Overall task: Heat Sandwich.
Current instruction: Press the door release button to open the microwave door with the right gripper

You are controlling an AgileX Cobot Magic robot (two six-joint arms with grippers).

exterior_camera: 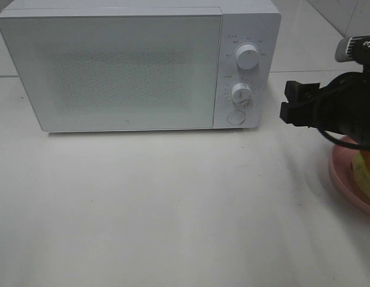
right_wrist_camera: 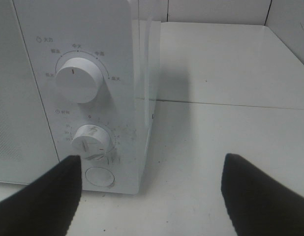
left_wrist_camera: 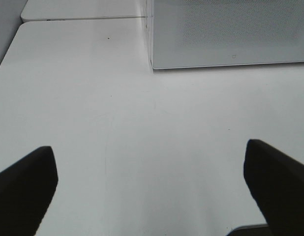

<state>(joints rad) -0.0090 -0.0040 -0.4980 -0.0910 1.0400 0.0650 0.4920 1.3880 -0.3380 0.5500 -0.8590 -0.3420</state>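
the right hand (exterior_camera: 291, 103), its fingers apart and holding nothing, hangs level with the control panel of a white microwave (exterior_camera: 131, 66) that stands along the back edge of the bench (exterior_camera: 173, 209) with its door shut. the sandwich (exterior_camera: 366, 173) waits on a pink plate (exterior_camera: 340, 182) at the bench's right edge, partly hidden under that arm. the left hand (left_wrist_camera: 152, 191), fingers spread wide and empty, hovers over bare bench off the oven's front left corner. the step in hand appears to be getting the door open: the right hand faces the round release button (right_wrist_camera: 99, 177) below the two dials. the next move likely calls for lining one fingertip up with that button and pressing it squarely without nudging the timer dial (right_wrist_camera: 92, 140) just above.
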